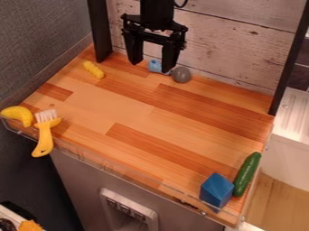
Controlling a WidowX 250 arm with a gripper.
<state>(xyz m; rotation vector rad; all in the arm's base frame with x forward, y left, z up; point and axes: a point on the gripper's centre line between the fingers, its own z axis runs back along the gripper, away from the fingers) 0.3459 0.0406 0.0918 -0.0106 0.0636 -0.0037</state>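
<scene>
Leftmost, one banana [19, 114] lies at the front-left corner of the surface [114, 106], and one brush [44, 135] sits just beside it, bristles pointing back, its yellow handle reaching over the clear rim [109, 165] along the front edge. Farther back is one small yellow piece [93, 70], near the left of two dark posts [100, 34]. Next comes the gripper [151, 66], hanging fingers down from the top edge, its fingers spread well apart. One small light-blue object [155, 66] shows between them; I cannot tell whether they touch it. One grey ball [181, 75] lies just right of that, both near the plank wall [226, 45] that bounds the back. At the front-right corner stand one blue faceted block [216, 190] and, beside it, one cucumber [246, 174], lying lengthwise along the right edge.
</scene>
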